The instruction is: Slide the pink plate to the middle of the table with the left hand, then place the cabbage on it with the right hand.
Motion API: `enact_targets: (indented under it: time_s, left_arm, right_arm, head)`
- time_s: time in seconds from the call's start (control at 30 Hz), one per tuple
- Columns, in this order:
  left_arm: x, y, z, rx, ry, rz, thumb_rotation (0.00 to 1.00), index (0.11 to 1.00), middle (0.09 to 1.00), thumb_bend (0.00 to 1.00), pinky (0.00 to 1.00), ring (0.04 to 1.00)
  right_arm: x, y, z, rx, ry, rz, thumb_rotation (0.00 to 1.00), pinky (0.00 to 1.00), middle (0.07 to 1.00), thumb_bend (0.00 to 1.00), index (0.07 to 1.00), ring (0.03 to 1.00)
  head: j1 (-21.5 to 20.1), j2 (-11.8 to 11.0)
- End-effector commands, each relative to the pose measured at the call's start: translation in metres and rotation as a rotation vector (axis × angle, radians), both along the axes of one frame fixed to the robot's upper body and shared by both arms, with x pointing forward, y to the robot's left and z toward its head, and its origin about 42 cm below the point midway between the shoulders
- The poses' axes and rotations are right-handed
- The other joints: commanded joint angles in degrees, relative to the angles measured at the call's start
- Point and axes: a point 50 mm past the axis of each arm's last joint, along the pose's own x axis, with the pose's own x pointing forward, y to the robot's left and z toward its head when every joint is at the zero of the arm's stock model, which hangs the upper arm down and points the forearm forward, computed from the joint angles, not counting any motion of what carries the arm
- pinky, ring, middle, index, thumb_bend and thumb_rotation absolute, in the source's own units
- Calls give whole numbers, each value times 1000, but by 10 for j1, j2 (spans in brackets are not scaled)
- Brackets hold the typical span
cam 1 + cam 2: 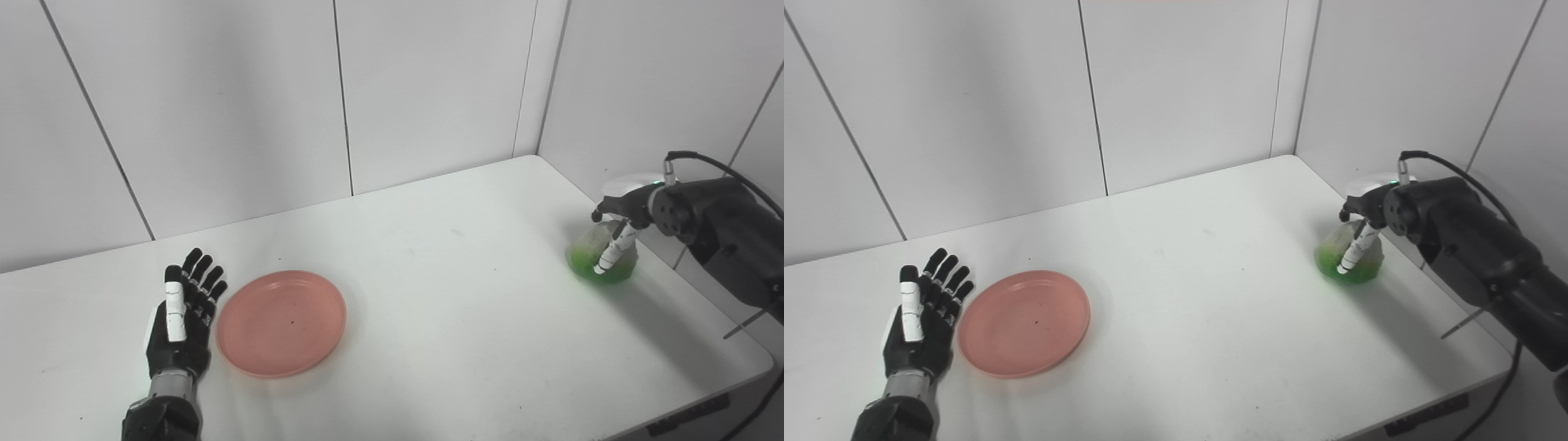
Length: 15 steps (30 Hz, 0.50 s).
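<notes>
The pink plate (280,323) lies flat on the white table (453,318), left of the middle. My left hand (180,318) lies open and flat on the table just left of the plate's rim, fingers spread and pointing away from me, holding nothing. The green cabbage (588,257) sits on the table near the right edge. My right hand (618,226) is over the top of it, with the thumb (612,251) down its front face and the other fingers hidden behind it. The cabbage rests on the table surface.
White panel walls stand behind the table and along its right side, close to the cabbage. The table's front right corner (753,361) is near my right arm. A black cable (723,171) loops off the right wrist.
</notes>
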Motion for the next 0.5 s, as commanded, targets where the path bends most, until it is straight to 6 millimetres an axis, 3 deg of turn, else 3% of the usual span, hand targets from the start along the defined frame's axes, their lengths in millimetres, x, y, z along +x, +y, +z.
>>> enact_targets:
  time_s: [0.0,0.13,0.23,0.47]
  left_arm:
    - [-2,2,-4,-3,8,-8,844,886,944,984,926,915]
    - [-2,1,-4,4,9,-4,846,881,939,988,915,907]
    - [-3,1,-4,3,12,-4,847,882,942,992,914,910]
    - [-4,-2,-5,5,5,-7,847,887,946,999,902,914]
  right_arm:
    - [1,-9,22,-8,-82,-35,464,711,923,1000,852,888]
    - [0,-20,11,79,-118,-9,441,705,937,1000,838,875]
    - [-2,-29,0,152,-164,14,431,691,895,1000,826,831]
    - [-2,-40,-27,190,-192,-3,369,678,875,1000,806,815]
  head:
    - [2,0]
    - [6,1]
    - [7,2]
    - [11,4]
